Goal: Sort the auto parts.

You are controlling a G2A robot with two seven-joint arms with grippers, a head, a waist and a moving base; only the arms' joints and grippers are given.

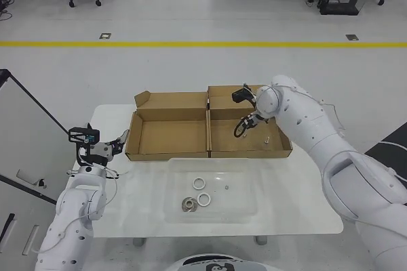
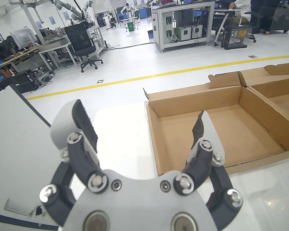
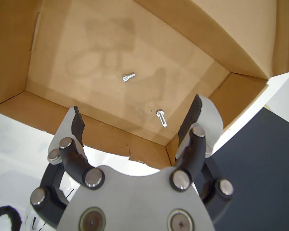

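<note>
Two open cardboard boxes stand side by side at the back of the table. The left box [image 1: 169,135] [image 2: 219,131] has nothing in it. On the floor of the right box [image 1: 224,137] [image 3: 91,49] lie a short cap-head bolt [image 3: 128,76] and a longer hex bolt [image 3: 161,117] [image 1: 264,141]. My right gripper [image 1: 243,127] [image 3: 137,116] hangs open above that box, holding nothing. My left gripper [image 1: 119,142] [image 2: 139,118] is open and holds nothing, just outside the left box's left wall. A clear tray [image 1: 241,206] in front holds two white rings [image 1: 199,182] [image 1: 204,199] and a metal bearing [image 1: 188,203].
A small part [image 1: 227,185] also lies in the tray. A grey cabinet [image 1: 20,135] stands to the left of the white table [image 1: 298,196]. Bare tabletop lies to the right of the tray and in front of it.
</note>
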